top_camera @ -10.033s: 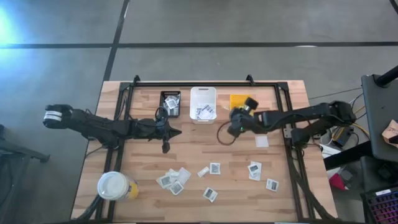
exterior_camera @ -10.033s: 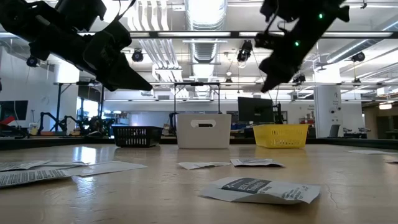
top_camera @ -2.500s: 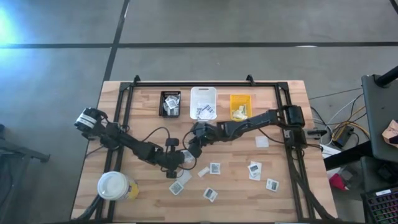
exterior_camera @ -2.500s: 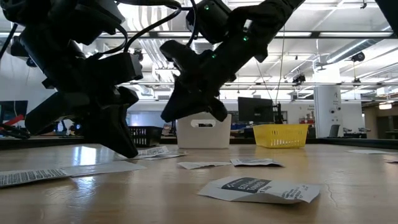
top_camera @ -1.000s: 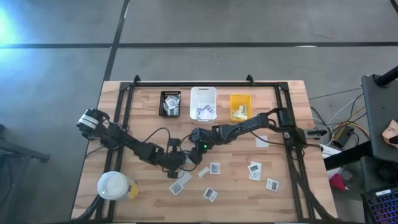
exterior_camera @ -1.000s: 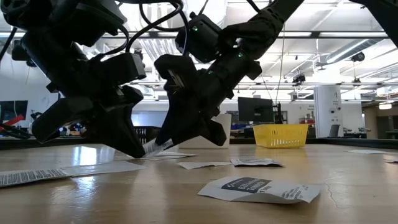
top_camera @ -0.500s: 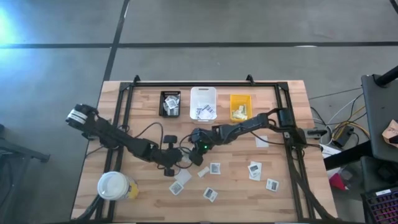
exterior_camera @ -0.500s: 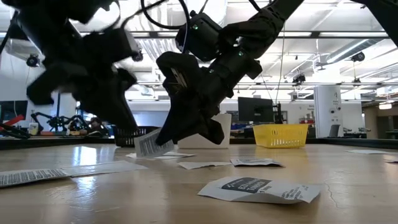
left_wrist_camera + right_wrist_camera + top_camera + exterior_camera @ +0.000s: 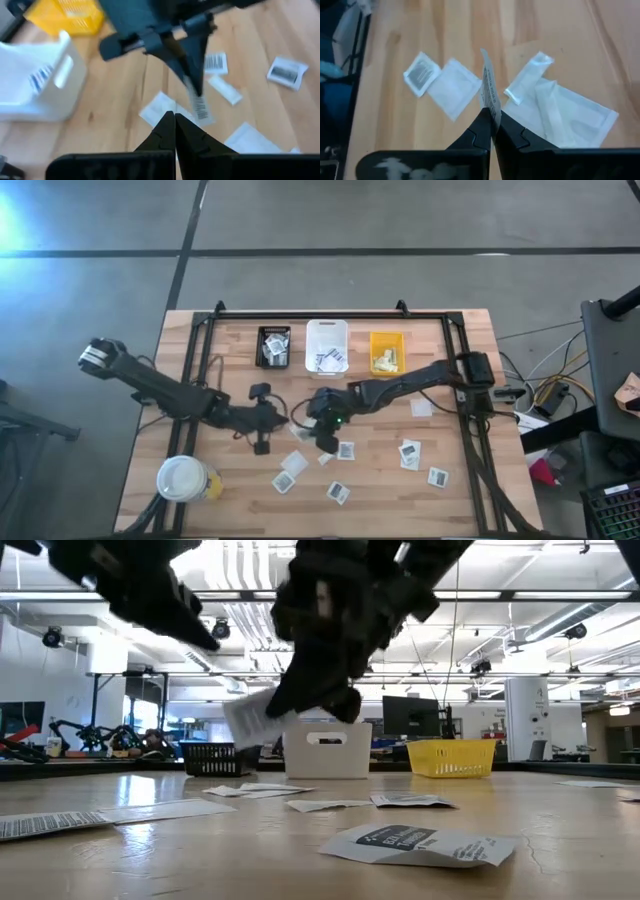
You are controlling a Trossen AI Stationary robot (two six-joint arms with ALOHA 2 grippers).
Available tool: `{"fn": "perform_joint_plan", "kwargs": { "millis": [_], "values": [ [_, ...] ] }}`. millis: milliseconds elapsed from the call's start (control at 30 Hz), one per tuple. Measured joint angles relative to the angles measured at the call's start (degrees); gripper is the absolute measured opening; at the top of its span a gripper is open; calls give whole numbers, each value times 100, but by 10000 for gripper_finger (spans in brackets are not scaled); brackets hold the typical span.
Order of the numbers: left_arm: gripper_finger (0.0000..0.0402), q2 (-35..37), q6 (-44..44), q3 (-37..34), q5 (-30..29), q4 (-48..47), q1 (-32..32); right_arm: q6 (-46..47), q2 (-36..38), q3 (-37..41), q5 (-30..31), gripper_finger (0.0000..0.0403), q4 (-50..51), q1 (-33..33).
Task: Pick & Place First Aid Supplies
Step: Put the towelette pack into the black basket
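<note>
The left gripper (image 9: 262, 442) has pulled back, fingers pressed together and empty. The right gripper (image 9: 327, 442) now lifts a barcoded packet (image 9: 489, 93), pinched, above loose packets (image 9: 292, 463) on the wooden table (image 9: 230, 490); workshop beyond.

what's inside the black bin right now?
High view shows the black bin holding a small heap of white packets with dark print. Its floor, and anything under that heap, is covered. The low view sees only its mesh wall.
</note>
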State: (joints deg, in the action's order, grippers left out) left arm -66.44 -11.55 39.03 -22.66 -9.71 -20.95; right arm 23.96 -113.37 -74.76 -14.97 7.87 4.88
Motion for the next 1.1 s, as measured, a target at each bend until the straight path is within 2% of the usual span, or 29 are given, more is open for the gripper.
{"fn": "perform_joint_plan", "kwargs": {
  "millis": [100, 400, 500, 633, 833, 933, 1100],
  "values": [
    [0, 344, 161, 0, -53, -33, 33, -343, 246, 0, 90, 8, 199, 37],
    [6, 816, 888, 2, -292, -20, 181, -1312, 915, 7, 1152, 8, 950, 90],
    [28, 780, 1084, 4, -292, 40, 263, -1550, 1052, 18, 1401, 8, 1057, 90],
    [79, 674, 1106, 4, -359, 136, 418, -1757, 1174, 25, 1662, 8, 1153, 87],
    [152, 591, 747, 4, -395, 267, 650, -1772, 1195, 31, 2073, 8, 1540, 92],
    [167, 591, 655, 4, -396, 271, 717, -1668, 1216, 31, 2271, 8, 1863, 123],
    [170, 591, 682, 4, -283, 267, 895, -1396, 1453, 31, 2720, 8, 2476, 183]
  ]
}}
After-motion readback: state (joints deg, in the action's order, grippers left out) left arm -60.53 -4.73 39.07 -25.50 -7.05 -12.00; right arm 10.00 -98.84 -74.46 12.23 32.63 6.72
